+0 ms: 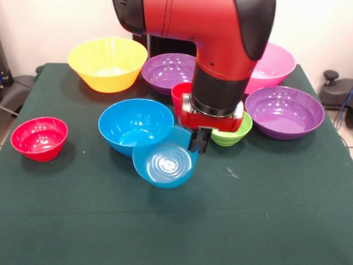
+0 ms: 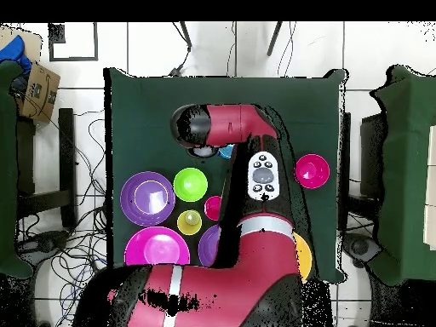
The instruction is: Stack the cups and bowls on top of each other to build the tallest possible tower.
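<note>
My gripper (image 1: 199, 141) is shut on the right rim of the small blue bowl (image 1: 164, 161), which hangs tilted with its opening toward the front, against the medium blue bowl (image 1: 135, 126). The lime green bowl (image 1: 236, 132) and a red cup (image 1: 178, 94) sit right behind the gripper, partly hidden by the arm. In the overhead view the yellow cup (image 2: 189, 222) stands next to the red cup (image 2: 213, 207) and the green bowl (image 2: 190, 184); the arm covers the gripper there, and only a sliver of the small blue bowl (image 2: 226, 152) shows.
The large yellow bowl (image 1: 107, 63), a purple bowl (image 1: 165, 72) and the pink bowl (image 1: 276, 63) line the far side. A second purple bowl (image 1: 284, 111) is at the right and the small red bowl (image 1: 39, 138) at the left. The green cloth's (image 1: 248, 221) front strip is bare.
</note>
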